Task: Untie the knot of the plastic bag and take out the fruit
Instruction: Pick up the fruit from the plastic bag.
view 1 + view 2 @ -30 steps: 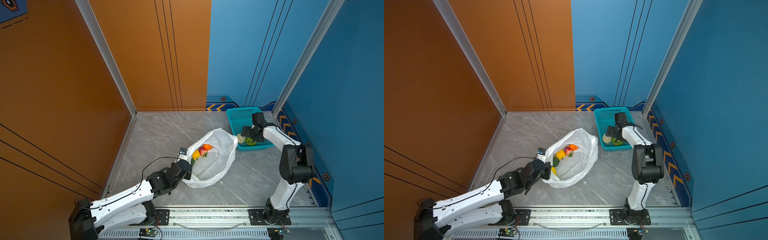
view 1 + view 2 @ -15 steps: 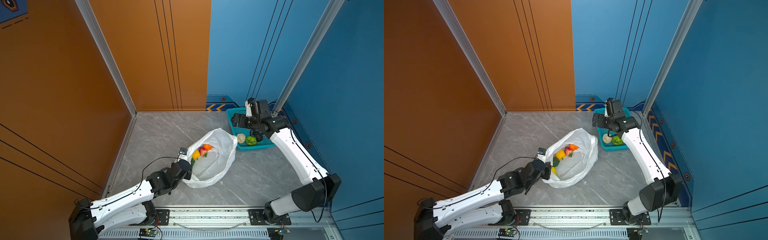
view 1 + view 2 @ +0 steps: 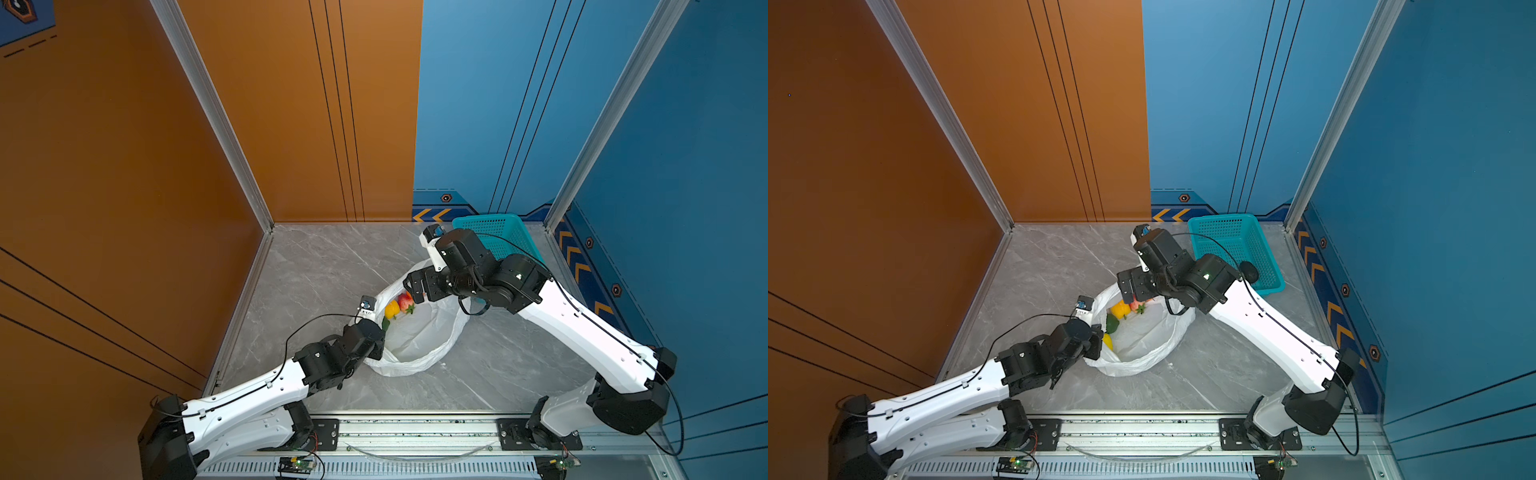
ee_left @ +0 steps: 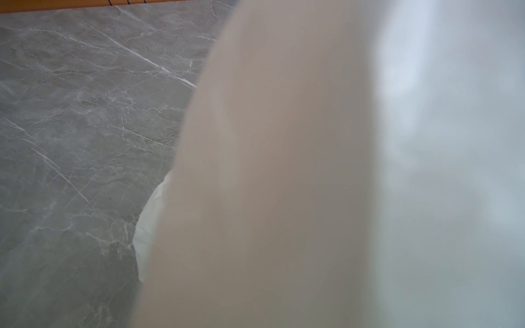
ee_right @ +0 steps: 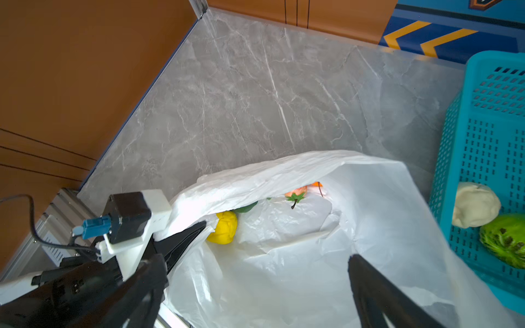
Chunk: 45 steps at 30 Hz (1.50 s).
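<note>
The white plastic bag (image 3: pixel 419 336) (image 3: pixel 1142 332) lies on the grey floor with its mouth wide; the knot is out of view. Fruit sits inside at the far left: a yellow piece (image 3: pixel 391 309) (image 5: pixel 224 227), a red one (image 3: pixel 405 301) and a dark green one (image 3: pixel 1112 323). My left gripper (image 3: pixel 1100 332) (image 5: pixel 203 225) is shut on the bag's near-left rim, and bag plastic (image 4: pixel 284 170) covers most of the left wrist view. Above the fruit hangs my right gripper (image 3: pixel 415 286) (image 5: pixel 255 269), open and holding nothing.
A teal basket (image 3: pixel 498 237) (image 3: pixel 1233 232) (image 5: pixel 483 113) stands at the back right against the blue wall. It holds a cream piece (image 5: pixel 474 204), a bright green one (image 5: pixel 505 241) and a dark round one (image 3: pixel 1250 270). Orange wall on the left.
My right arm has swung from the basket across to the bag's mouth, still open and empty. The left arm and the bag have not moved.
</note>
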Available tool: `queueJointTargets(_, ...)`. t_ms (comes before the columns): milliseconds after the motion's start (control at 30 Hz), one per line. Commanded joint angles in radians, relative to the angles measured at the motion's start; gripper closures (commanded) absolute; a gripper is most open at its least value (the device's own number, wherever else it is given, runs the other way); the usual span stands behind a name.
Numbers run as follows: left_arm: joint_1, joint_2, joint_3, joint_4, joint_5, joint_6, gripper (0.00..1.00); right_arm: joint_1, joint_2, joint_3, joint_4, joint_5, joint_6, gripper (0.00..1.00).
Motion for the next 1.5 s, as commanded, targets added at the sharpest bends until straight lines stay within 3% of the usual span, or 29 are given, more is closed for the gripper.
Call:
queueJointTargets(0, -0.005, -0.016, 0.011, 0.01, 0.002, 0.009, 1.0, 0.048, 0.015, -0.065, -0.047, 0.058, 0.027, 0.0)
queueJointTargets(500, 0.0, -0.022, -0.008, 0.047, 0.007, -0.003, 1.0, 0.087, 0.098, -0.456, 0.288, 0.036, 0.087, 0.04)
queueJointTargets(800, 0.004, -0.009, -0.013, 0.048, 0.017, -0.011, 1.0, 0.058, 0.171, -0.629, 0.673, 0.004, 0.247, 0.09)
queueJointTargets(1067, 0.007, -0.004, -0.041, 0.041, 0.038, -0.021, 1.0, 0.026, 0.26, -0.658, 0.955, 0.056, 0.445, 0.13)
queueJointTargets(1467, 0.021, -0.008, -0.082, 0.044, 0.07, -0.038, 1.0, 0.017, 0.405, -0.675, 1.157, 0.095, 0.654, 0.16)
